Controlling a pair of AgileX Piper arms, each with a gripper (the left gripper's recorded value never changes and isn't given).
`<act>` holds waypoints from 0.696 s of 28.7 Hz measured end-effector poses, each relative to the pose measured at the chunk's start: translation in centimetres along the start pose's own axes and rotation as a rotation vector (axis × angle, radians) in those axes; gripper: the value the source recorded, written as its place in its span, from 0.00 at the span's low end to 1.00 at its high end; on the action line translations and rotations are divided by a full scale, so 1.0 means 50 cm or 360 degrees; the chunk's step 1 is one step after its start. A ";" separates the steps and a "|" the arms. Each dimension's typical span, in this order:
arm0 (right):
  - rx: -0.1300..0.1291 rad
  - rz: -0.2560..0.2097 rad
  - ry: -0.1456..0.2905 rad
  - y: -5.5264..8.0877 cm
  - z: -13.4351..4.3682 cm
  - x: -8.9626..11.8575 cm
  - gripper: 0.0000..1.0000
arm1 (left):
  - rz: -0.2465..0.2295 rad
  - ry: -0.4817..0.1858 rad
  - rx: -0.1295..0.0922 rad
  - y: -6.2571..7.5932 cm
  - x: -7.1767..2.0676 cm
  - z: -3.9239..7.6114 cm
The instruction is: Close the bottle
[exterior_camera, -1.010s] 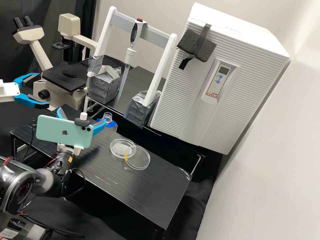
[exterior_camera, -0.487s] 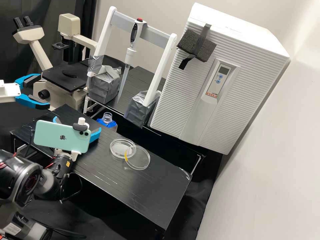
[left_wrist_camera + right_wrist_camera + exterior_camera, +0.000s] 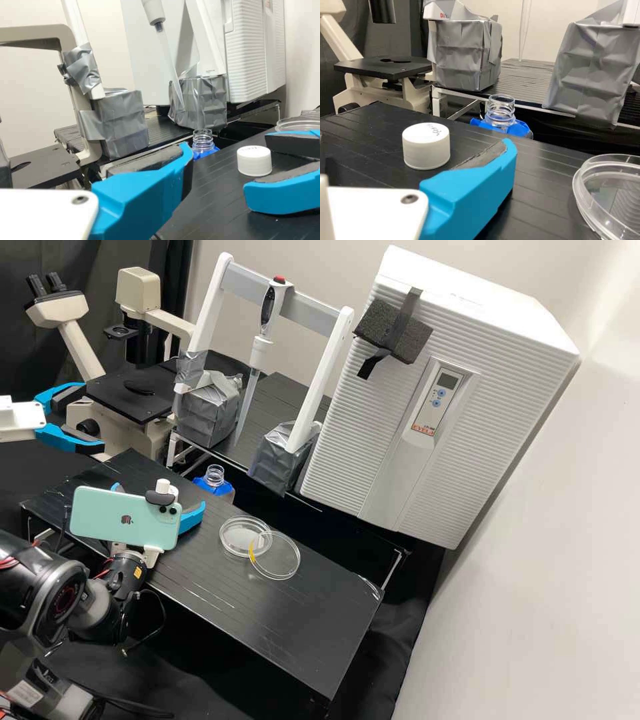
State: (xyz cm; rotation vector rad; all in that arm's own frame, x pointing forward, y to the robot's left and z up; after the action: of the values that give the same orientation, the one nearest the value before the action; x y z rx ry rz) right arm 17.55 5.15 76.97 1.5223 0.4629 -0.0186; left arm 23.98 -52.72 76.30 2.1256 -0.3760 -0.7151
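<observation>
The open bottle, clear with a blue label, stands just past the far edge of the black bench. Its bare neck shows in the left wrist view and the right wrist view. The white cap stands upright on the bench, apart from the bottle. My right gripper, carrying a mint-green phone, hovers low over the bench, open, with the cap beside its blue finger. My left gripper hangs open at the far left by the microscope, its fingers holding nothing.
Two clear petri dishes lie overlapping mid-bench, right of the gripper. A microscope and a pipette stand with taped feet sit behind the bottle. A big white ribbed unit stands at the right.
My right gripper has sunk closer to the bench. The left gripper has shifted slightly to the right.
</observation>
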 end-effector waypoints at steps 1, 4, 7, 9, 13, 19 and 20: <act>0.0000 0.0000 0.0000 0.000 0.000 0.000 0.00 | 0.0000 0.0000 0.0000 0.000 0.000 0.000; 0.0000 0.0000 0.0000 0.000 0.000 0.000 0.00 | 0.0000 0.0000 -0.0003 0.000 0.000 0.000; -0.0014 0.0000 0.0000 0.000 0.000 0.000 0.00 | 0.0000 0.0000 -0.0003 0.000 0.000 0.000; -0.0040 0.0001 0.0000 0.001 0.000 0.001 0.00 | 0.0000 0.0000 -0.0003 0.000 0.000 0.000; -0.0056 -0.0001 0.0017 0.001 -0.004 0.004 0.00 | 0.0000 0.0000 -0.0003 0.000 0.000 0.000; -0.0119 -0.0006 0.0029 0.000 -0.007 0.005 0.00 | 0.0000 0.0000 -0.0003 0.000 0.000 0.000; -0.0118 -0.0004 0.0027 0.000 -0.007 0.005 0.00 | 0.0000 0.0000 -0.0003 0.000 0.000 0.000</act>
State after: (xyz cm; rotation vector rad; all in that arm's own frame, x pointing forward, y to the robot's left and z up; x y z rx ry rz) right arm 17.71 5.54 76.92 1.4504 0.4741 0.0094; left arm 23.98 -52.72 76.30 2.1237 -0.3751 -0.7152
